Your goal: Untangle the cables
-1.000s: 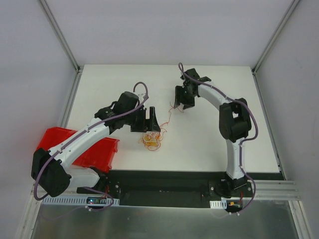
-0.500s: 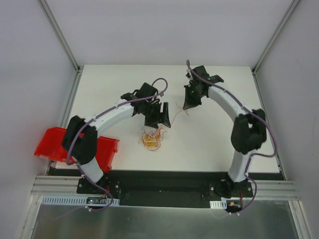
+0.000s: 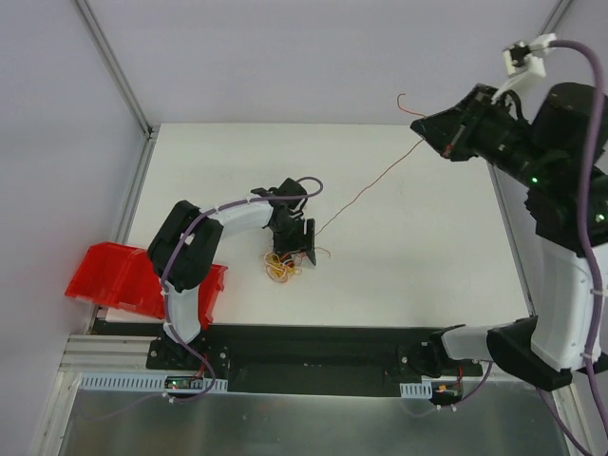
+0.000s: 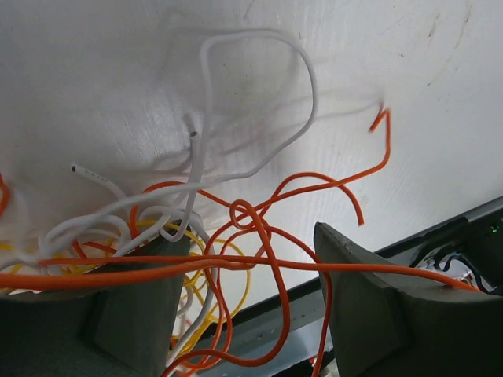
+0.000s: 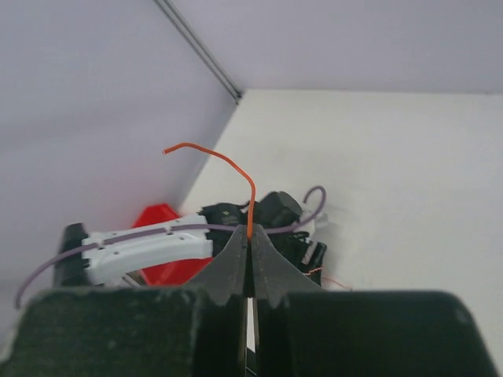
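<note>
The cables point(image 3: 283, 268) form a small orange, yellow and white tangle on the white table point(image 3: 427, 256). My left gripper point(image 3: 296, 249) stands right over the tangle, open. In the left wrist view orange strands point(image 4: 259, 236) cross between its two grey fingers point(image 4: 369, 314), and a white loop point(image 4: 259, 94) lies beyond. My right gripper point(image 3: 421, 128) is raised high at the back right, shut on one orange cable point(image 3: 366, 187) that runs taut down to the tangle. In the right wrist view that cable's free end point(image 5: 212, 153) curls above the closed fingertips of the right gripper point(image 5: 250, 234).
A red bin point(image 3: 114, 275) sits at the table's left front corner, next to the left arm's base. The left arm point(image 5: 149, 243) and the red bin point(image 5: 157, 220) show below the right gripper. Metal frame posts point(image 3: 119, 66) rise at the table's back corners.
The right gripper shut on an orange cable and rose up and to the right, drawing the strand out taut. The left gripper moved down onto the tangle.
</note>
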`<action>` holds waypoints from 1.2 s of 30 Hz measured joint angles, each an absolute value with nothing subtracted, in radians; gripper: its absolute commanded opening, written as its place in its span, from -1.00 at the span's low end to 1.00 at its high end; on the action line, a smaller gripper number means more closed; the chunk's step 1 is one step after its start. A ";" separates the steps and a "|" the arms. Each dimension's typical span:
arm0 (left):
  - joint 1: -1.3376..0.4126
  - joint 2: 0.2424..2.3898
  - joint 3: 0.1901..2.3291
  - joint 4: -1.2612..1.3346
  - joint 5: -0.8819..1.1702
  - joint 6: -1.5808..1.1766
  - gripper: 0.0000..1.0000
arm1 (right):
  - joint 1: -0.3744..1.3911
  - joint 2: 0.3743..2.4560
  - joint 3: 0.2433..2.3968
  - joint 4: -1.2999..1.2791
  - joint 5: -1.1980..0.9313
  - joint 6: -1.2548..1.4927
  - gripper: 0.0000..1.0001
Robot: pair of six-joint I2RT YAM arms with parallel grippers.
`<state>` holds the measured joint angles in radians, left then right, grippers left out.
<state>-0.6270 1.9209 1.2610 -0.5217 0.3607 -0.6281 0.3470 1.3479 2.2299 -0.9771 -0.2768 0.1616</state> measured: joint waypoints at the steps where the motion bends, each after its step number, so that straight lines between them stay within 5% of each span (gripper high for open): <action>1: -0.625 1.920 1.258 -0.522 0.357 -0.620 0.29 | 0.347 1.339 2.262 -0.973 -0.283 0.177 -0.99; 14: -0.591 1.852 1.180 -0.509 0.305 -0.566 0.30 | 0.321 1.214 2.244 -0.786 -0.310 0.364 -0.99; 32: -0.483 1.836 1.143 -0.498 0.339 -0.564 0.29 | 0.318 0.952 2.231 -0.564 -0.002 0.307 -0.99; 36: -0.469 1.832 1.143 -0.501 0.338 -0.559 0.43 | 0.318 0.959 2.210 -0.564 0.014 0.268 -0.99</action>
